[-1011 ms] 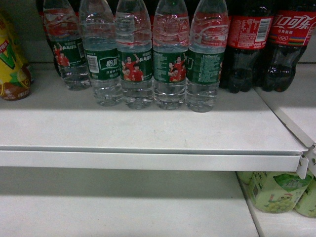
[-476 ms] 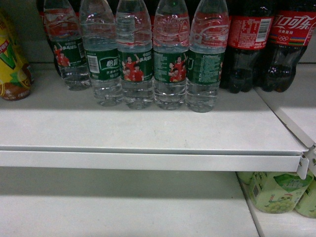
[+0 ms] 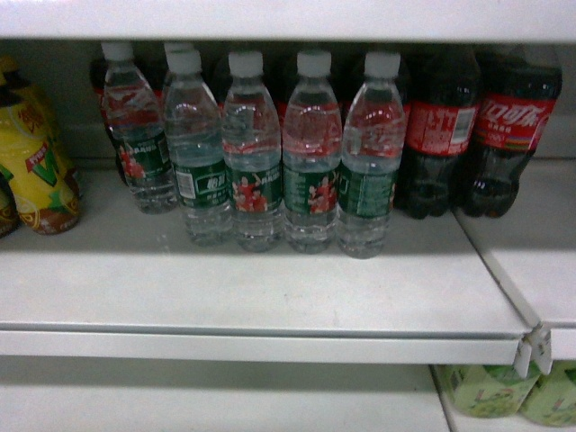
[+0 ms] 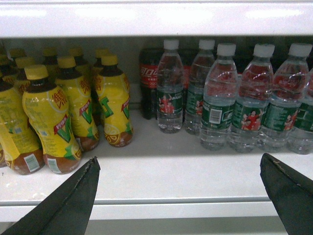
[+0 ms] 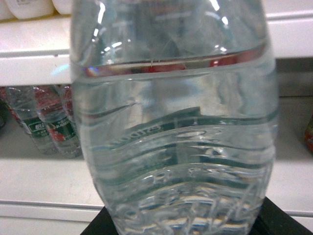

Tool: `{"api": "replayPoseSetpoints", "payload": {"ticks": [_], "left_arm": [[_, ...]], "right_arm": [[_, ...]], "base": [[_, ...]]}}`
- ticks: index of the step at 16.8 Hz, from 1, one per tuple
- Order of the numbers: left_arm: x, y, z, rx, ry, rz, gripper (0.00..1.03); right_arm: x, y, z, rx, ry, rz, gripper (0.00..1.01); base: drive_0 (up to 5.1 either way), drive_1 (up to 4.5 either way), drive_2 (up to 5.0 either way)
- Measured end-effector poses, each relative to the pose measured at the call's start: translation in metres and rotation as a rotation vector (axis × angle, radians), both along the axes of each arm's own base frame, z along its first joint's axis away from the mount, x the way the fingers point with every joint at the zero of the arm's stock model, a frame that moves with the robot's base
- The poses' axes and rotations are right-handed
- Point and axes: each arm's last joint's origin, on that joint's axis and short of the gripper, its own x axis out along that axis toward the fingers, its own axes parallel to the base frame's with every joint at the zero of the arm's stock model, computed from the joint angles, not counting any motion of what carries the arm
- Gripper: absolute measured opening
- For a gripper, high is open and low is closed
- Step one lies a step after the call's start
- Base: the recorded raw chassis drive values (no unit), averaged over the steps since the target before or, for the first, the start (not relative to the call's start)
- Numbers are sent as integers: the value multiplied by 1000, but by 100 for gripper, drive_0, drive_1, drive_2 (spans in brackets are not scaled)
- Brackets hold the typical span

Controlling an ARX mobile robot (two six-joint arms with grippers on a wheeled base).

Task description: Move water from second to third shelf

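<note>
A white metal shelf (image 3: 270,306) carries yellow tea bottles (image 3: 36,171) at the left, a cluster of green-labelled water bottles (image 3: 310,171) in the middle, and dark cola bottles (image 3: 477,135) at the far right.

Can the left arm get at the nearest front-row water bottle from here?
Probably yes. The left gripper is open, its fingers spread before the shelf edge, and nothing stands between them and the front water bottle. It sits slightly right of centre.
</note>
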Motion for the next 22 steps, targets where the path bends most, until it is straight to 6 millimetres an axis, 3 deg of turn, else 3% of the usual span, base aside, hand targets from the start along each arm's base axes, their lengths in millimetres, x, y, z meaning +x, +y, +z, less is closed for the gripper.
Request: {"api": "replayPoseSetpoints", "payload": {"ticks": [22], "left_arm": [[0, 0, 0, 0, -2, -1, 98]], "right_arm": [[0, -1, 1, 0, -5, -9, 40]], "base": [[-23, 11, 11]]}}
